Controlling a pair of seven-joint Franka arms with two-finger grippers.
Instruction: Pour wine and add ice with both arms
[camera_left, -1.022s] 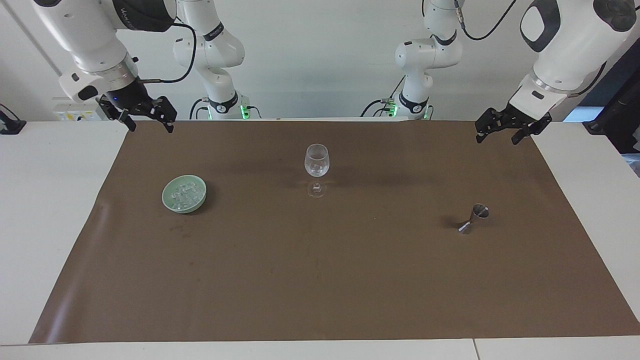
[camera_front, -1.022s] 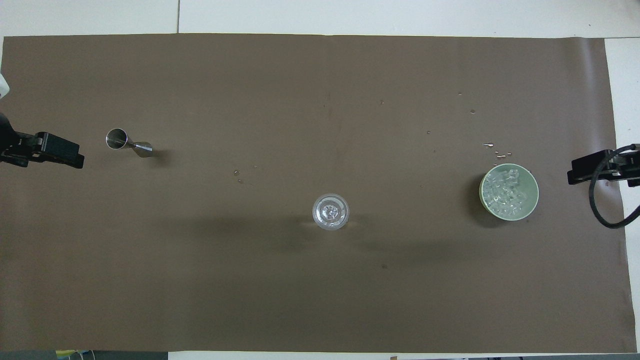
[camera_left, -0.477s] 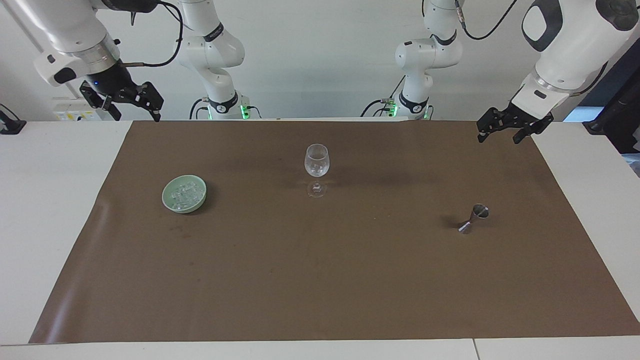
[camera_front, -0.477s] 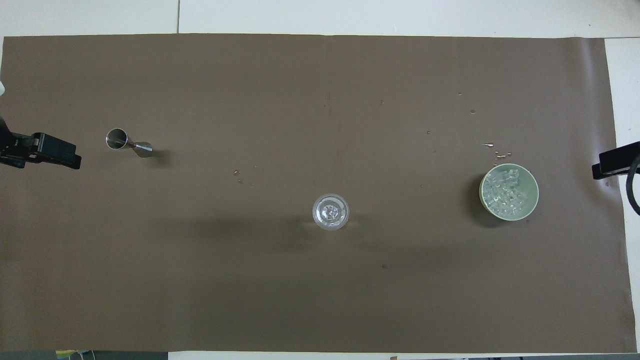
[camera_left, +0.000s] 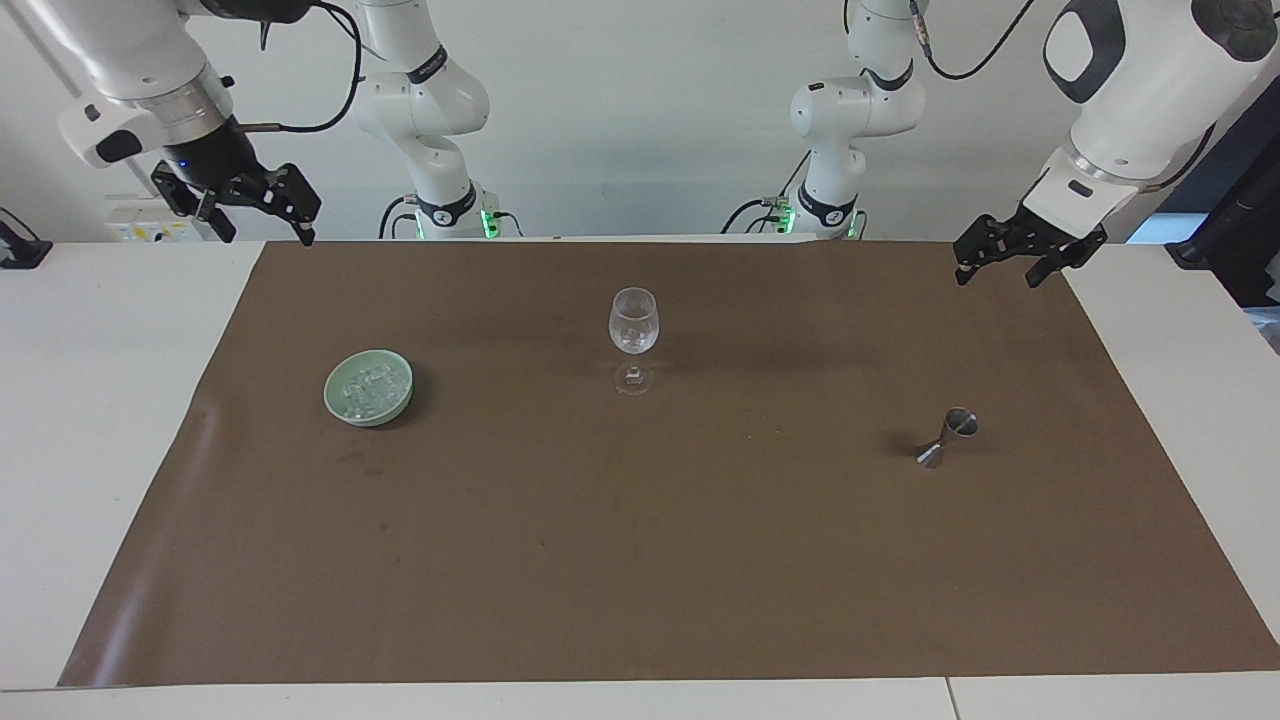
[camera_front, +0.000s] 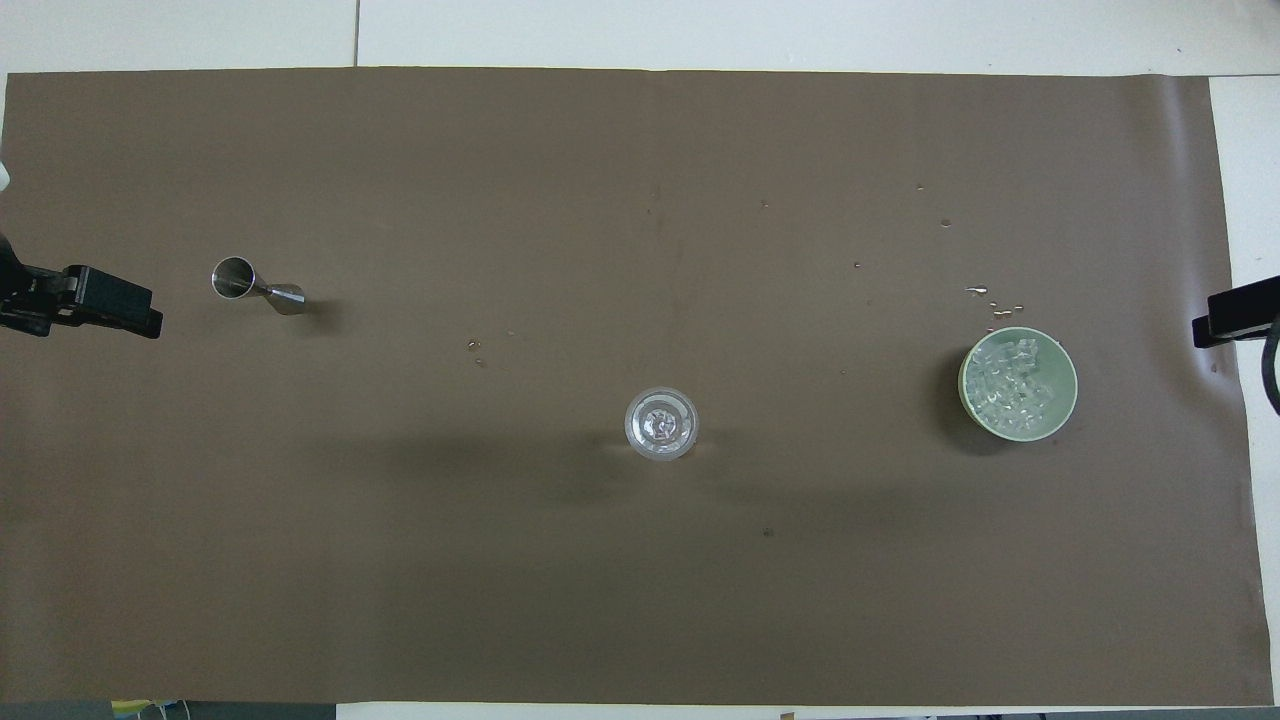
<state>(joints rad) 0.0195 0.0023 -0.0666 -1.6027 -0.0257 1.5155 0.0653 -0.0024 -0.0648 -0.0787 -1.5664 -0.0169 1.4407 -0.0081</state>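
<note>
Moved: your right gripper (camera_left: 262, 210) has risen a little, fingers apart.
Left gripper (camera_left: 1020, 262): spread, empty, over the mat's left edge.
Ice (camera_left: 368, 389): in the green bowl (camera_left: 342, 403).

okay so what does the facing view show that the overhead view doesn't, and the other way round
Only the facing view shows much of the arms, the wine glass's stem and foot, and both open grippers, left gripper and right gripper, raised at the mat's side edges. Only the overhead view looks straight down into the glass and shows droplets on the mat near the green bowl. Both show the ice in the bowl and the metal jigger.
</note>
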